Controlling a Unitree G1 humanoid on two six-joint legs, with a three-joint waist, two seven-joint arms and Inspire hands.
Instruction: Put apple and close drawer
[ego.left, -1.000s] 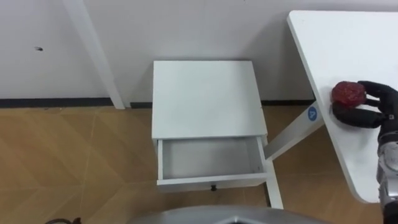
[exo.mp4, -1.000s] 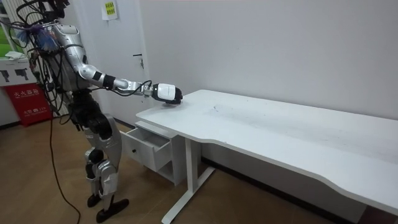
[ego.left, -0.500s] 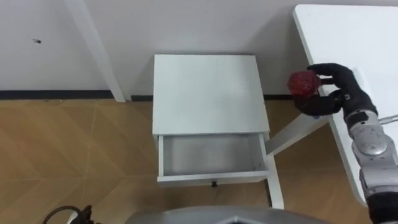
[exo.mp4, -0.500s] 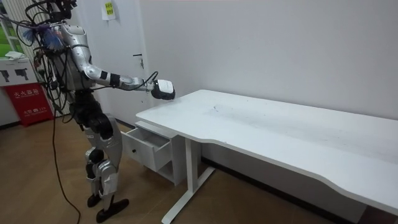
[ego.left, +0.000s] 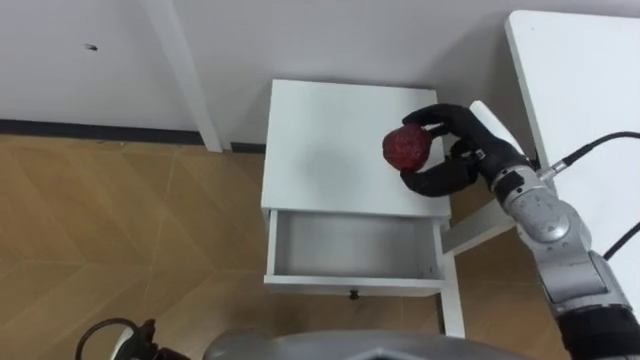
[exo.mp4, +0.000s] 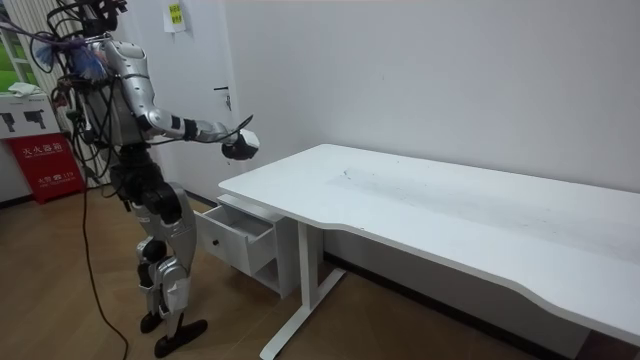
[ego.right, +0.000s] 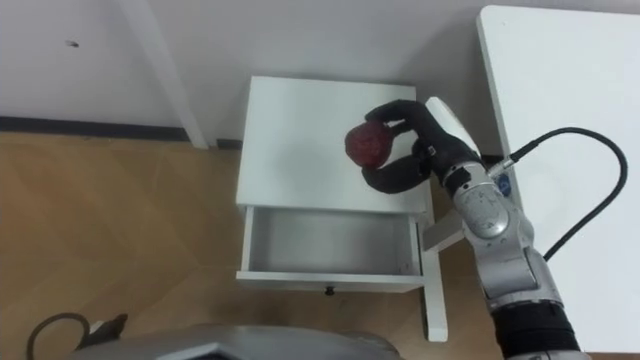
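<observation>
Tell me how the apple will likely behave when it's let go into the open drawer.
The apple is round, so it will probably roll once released; the walls of the drawer should stop it. It looks firm: the right hand curls round it without denting it. It seems light enough, held up over the cabinet by one hand.

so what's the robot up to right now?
The robot stands at the small white cabinet beside the white table. Its right hand holds the red apple, fingers curled round it, in the air over the cabinet's top, towards its right rear. The drawer below is pulled open, with nothing visible inside. The apple is not yet in it.
</observation>
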